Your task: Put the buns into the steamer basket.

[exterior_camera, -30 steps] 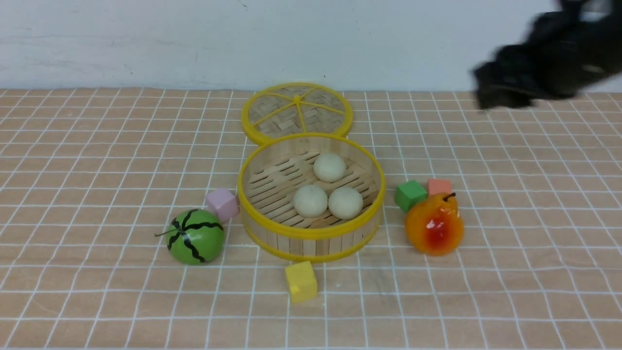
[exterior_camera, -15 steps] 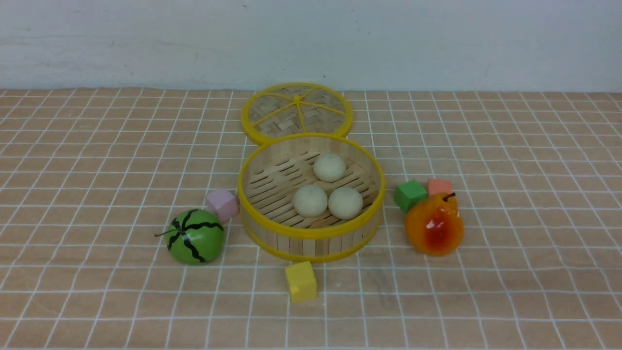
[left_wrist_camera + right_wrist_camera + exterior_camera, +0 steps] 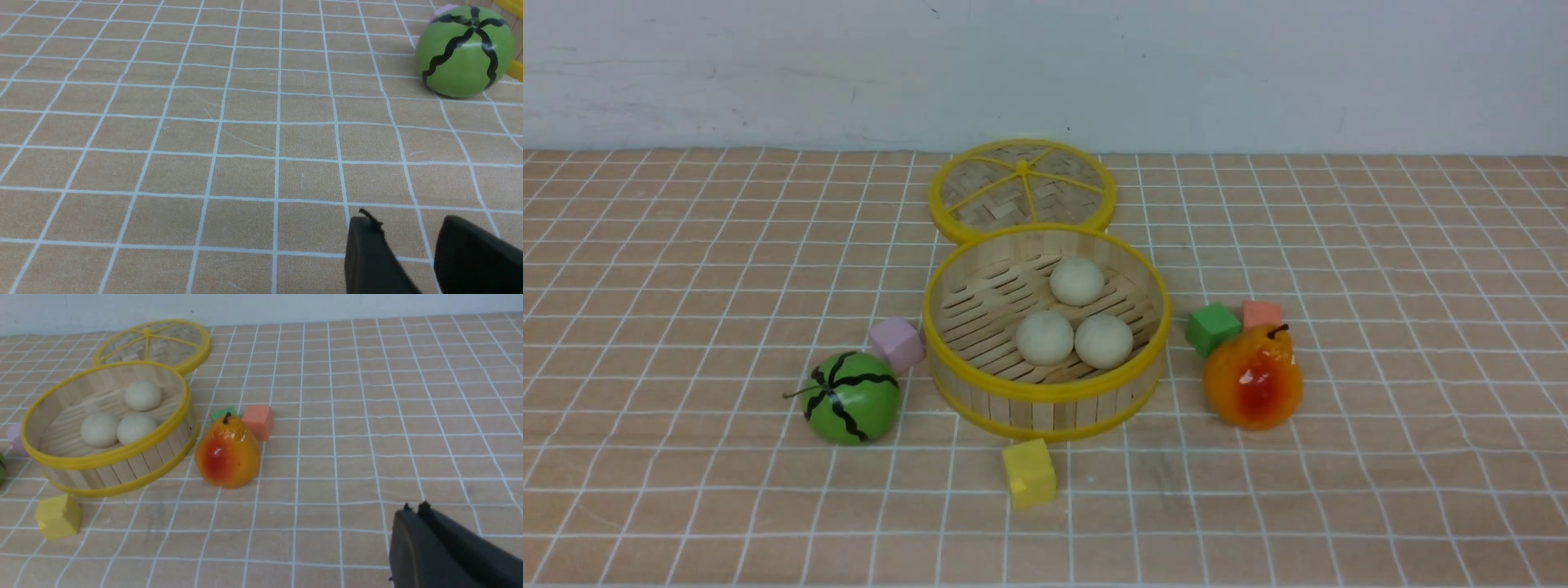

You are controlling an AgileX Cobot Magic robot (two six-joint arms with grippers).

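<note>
Three cream buns (image 3: 1077,281) (image 3: 1045,337) (image 3: 1103,340) lie on the slatted floor of the round steamer basket (image 3: 1045,392) with yellow rims, mid-table. The right wrist view shows the same buns (image 3: 142,395) inside the basket (image 3: 106,457). Neither gripper appears in the front view. My right gripper (image 3: 414,508) is shut and empty, high over the tablecloth, well off to the pear's side of the basket. In its own wrist view my left gripper (image 3: 404,228) is open with bare cloth between its fingers, away from the watermelon ball.
The woven lid (image 3: 1022,188) lies flat behind the basket. A green watermelon ball (image 3: 851,398) and pink cube (image 3: 896,343) sit to its left, a yellow cube (image 3: 1029,472) in front. A pear (image 3: 1252,380), green cube (image 3: 1213,328) and salmon cube (image 3: 1261,314) are at its right.
The right arm, blurred at the front view's upper right one second ago, has left that view. Its jaws have closed. The buns and other objects have not moved.
</note>
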